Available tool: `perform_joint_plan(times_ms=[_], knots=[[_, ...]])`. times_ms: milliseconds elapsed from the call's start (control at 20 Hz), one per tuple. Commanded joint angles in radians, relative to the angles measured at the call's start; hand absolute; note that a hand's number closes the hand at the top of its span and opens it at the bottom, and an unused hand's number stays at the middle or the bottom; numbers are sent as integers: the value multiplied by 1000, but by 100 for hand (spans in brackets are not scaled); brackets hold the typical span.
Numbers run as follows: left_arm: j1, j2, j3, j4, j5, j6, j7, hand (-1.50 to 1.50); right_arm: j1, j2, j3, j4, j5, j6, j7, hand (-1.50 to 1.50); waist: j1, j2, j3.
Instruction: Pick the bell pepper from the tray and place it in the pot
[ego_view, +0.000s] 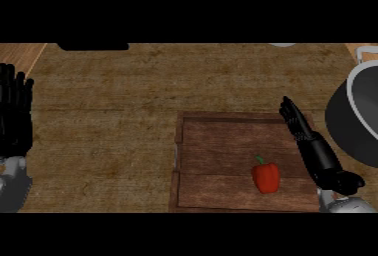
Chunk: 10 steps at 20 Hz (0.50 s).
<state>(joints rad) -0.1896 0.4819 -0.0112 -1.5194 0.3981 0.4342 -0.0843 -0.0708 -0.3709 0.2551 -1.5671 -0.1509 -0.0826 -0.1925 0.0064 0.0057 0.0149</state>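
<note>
While untouched on tray, bell pepper beside open right hand.

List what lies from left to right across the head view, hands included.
Left hand, open and resting at the left edge → wooden tray → red bell pepper on the tray → right hand, fingers straight, over the tray's right edge → pot at the right edge.
</note>
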Motion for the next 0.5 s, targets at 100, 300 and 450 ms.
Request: perform_joint_plan(times_ms=[100, 300, 450], knots=[[-40, -8, -64, -17, -25, -50, 12, 0, -187, -111, -58, 31, -216, 357, -4, 150, 18, 2, -12], [-52, -30, -103, -12, -8, -86, 25, 0, -327, -376, -74, -36, 80, 394, -80, 150, 6, -21, -29], [-66, -39, -130, -18, 6, -150, 20, 0, -272, -375, -164, 260, -15, 547, -345, -150, 17, 10, -11]])
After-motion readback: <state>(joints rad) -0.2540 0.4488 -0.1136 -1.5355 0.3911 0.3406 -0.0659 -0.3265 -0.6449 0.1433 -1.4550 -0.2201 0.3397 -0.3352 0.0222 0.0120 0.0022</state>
